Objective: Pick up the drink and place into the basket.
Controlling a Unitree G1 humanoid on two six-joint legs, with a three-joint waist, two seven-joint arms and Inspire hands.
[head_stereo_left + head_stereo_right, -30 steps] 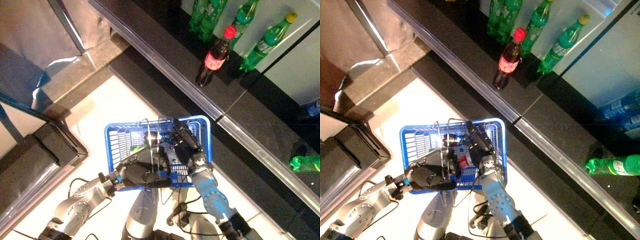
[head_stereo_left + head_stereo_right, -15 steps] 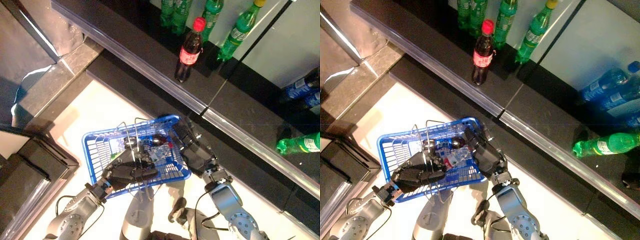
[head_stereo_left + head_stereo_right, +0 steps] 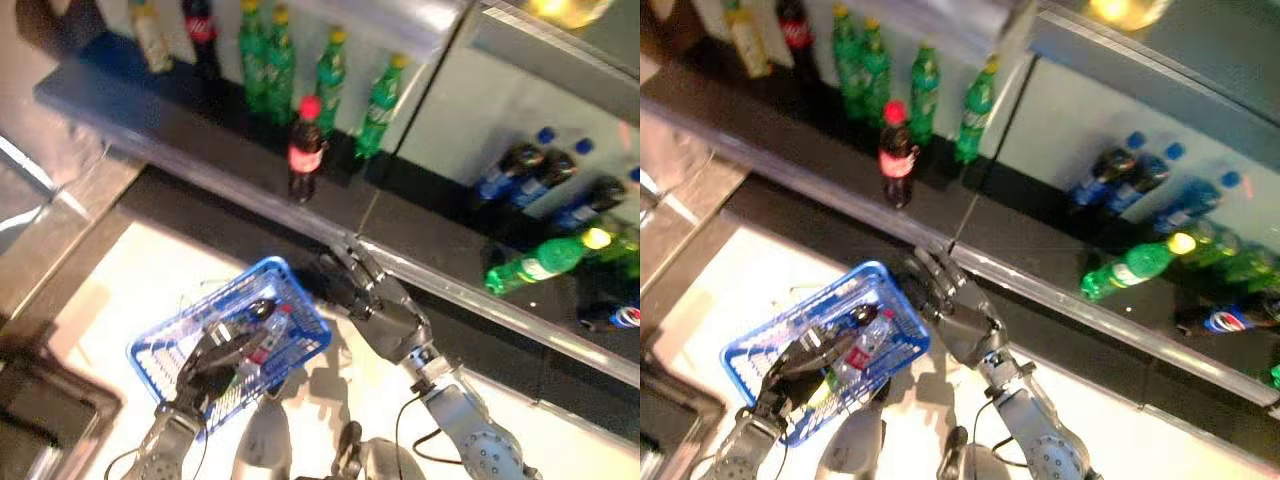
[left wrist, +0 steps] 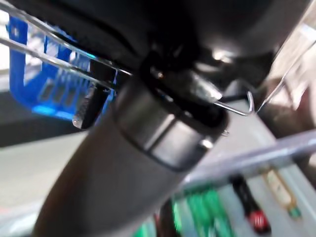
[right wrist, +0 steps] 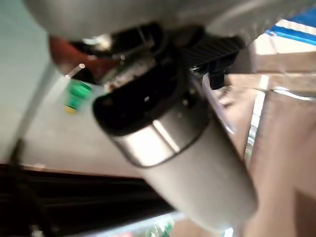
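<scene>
While our left hand (image 3: 222, 352) curls round the handles of the blue basket (image 3: 300, 322), a drink bottle (image 3: 262, 335) lies inside it. Our right hand (image 3: 372, 300), at three o'clock of the basket, is spread and empty. At twelve o'clock a red-capped cola bottle (image 3: 304, 148) stands on the shelf (image 3: 150, 120).

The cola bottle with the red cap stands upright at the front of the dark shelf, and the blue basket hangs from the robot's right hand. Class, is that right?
Not quite. The cola bottle does stand upright at the front of the dark shelf, but the blue basket hangs from the left hand, as the left eye view shows. The right hand is open beside the basket.
</scene>
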